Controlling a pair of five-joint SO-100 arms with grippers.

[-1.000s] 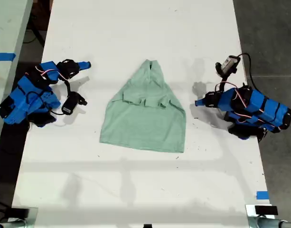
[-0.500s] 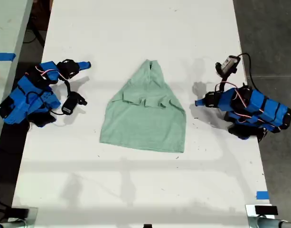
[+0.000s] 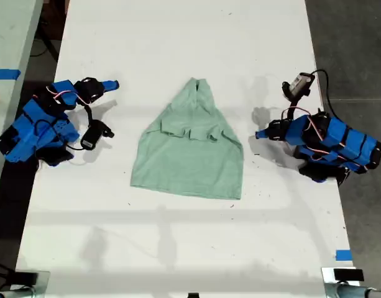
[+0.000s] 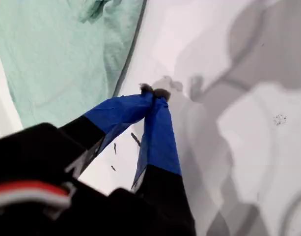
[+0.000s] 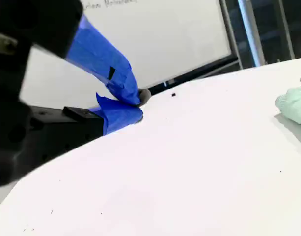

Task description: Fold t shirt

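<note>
Shirt: the pale green shirt [image 3: 189,155] lies flat in the middle of the white surface [image 3: 178,37], its top already gathered to a narrow point and the sleeves turned inward, the wide hem toward the exterior view's bottom.
Fold state: judging by that shape, the side folds are done and a lengthwise fold is probably what remains.
First arm: my first gripper [image 4: 154,91] sits low on the exterior view's right, near the shirt's edge but apart from it; its fingers are pressed together on nothing.
Second arm: my second gripper [image 5: 138,105] rests on the exterior view's left, well apart from the cloth, fingers likewise closed and empty.
Why parked so: both arms sit clear of the cloth, which looks like a pause between folds.
Exterior view only: the shirt's whole outline and both arms at once.
Wrist views only: the meeting fingertips up close, and, from the second, only a small bit of cloth at the frame's edge.
</note>
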